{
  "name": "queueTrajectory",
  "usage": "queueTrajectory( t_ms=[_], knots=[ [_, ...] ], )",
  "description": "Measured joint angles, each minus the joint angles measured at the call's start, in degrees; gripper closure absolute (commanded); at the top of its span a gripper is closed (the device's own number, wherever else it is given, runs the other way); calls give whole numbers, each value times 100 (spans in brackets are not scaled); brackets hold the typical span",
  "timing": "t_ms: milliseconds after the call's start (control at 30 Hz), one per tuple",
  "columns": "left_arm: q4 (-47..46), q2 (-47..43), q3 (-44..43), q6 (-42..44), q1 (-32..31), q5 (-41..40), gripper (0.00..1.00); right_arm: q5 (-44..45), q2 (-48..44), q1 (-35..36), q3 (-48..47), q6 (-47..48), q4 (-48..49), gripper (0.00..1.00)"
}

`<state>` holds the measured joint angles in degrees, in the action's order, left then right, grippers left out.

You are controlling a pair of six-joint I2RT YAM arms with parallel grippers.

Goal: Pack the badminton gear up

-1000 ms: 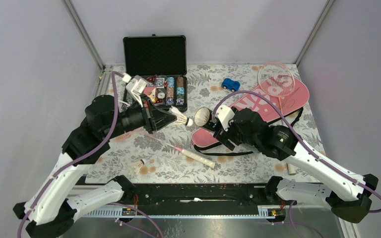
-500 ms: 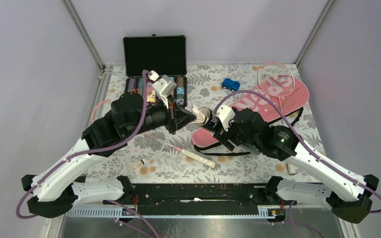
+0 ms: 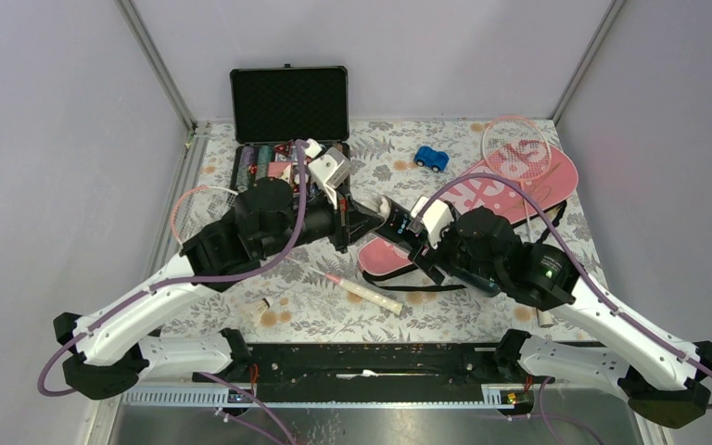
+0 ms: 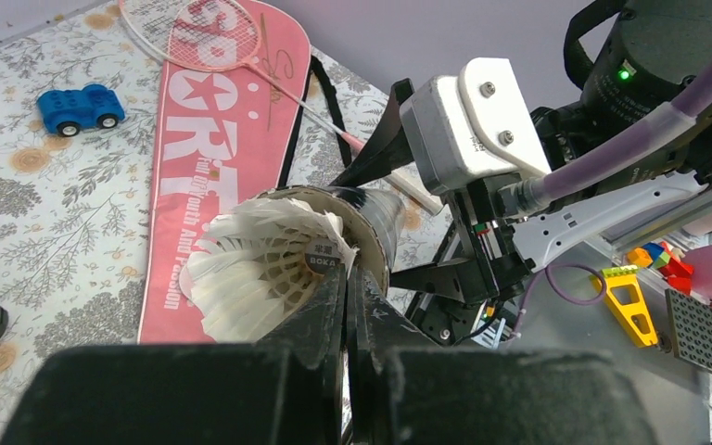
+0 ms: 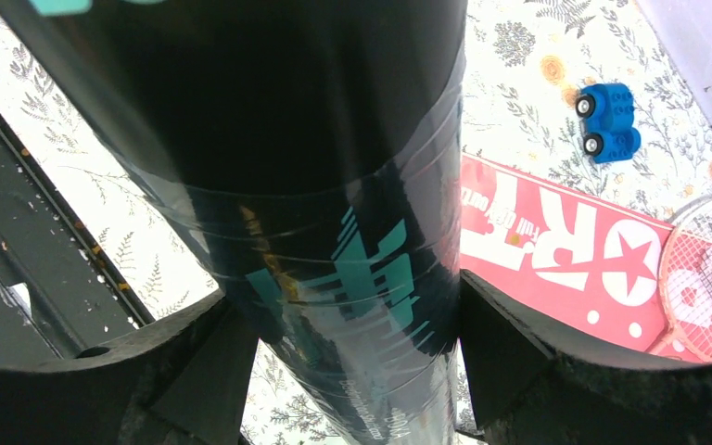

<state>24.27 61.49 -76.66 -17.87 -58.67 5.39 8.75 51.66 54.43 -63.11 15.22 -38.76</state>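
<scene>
Left claw (image 4: 345, 278), pinching the white feather shuttlecock (image 4: 260, 260), has swung toward three o'clock to load the black teal-printed tube (image 5: 334, 232) that the right claw (image 5: 352, 343) clasps wide.

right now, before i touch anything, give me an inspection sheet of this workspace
surface: table under a floral cloth, no spills seen
job's things: shuttlecock at the open mouth of the black tube; one racket lies on the pink cover; second racket on the cloth, partly under the left arm
clutter: open poker chip case at the back; blue toy car near the cover, apart from it
grippers: left tool shut on the shuttlecock; right tool shut on the black tube
cables: purple cable loops along each arm, no snag seen
surroundings: grey walls; coloured bricks beyond the table edge
</scene>
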Motion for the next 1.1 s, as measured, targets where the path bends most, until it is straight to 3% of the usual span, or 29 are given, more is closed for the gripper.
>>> queueTrajectory(
  t_ms=[200,267,333,533,800,1100],
  knots=[
    [-603,-162,503,-212,-4,79,96,-140,-15,0,107,44,72,47],
    [-739,-192,601,-328,-4,129,73,-188,-22,0,151,68,125,48],
    [-734,-212,612,-470,-9,116,57,-284,-66,2,238,103,251,48],
    [-315,-780,686,-1128,-26,-407,34,-688,-385,17,435,197,481,46],
    [155,-1829,638,-1355,-31,-1259,29,-1049,-601,20,588,188,597,46],
    [483,-1368,424,-1058,-31,-1169,27,-1287,-592,22,590,111,605,46]
  ],
)
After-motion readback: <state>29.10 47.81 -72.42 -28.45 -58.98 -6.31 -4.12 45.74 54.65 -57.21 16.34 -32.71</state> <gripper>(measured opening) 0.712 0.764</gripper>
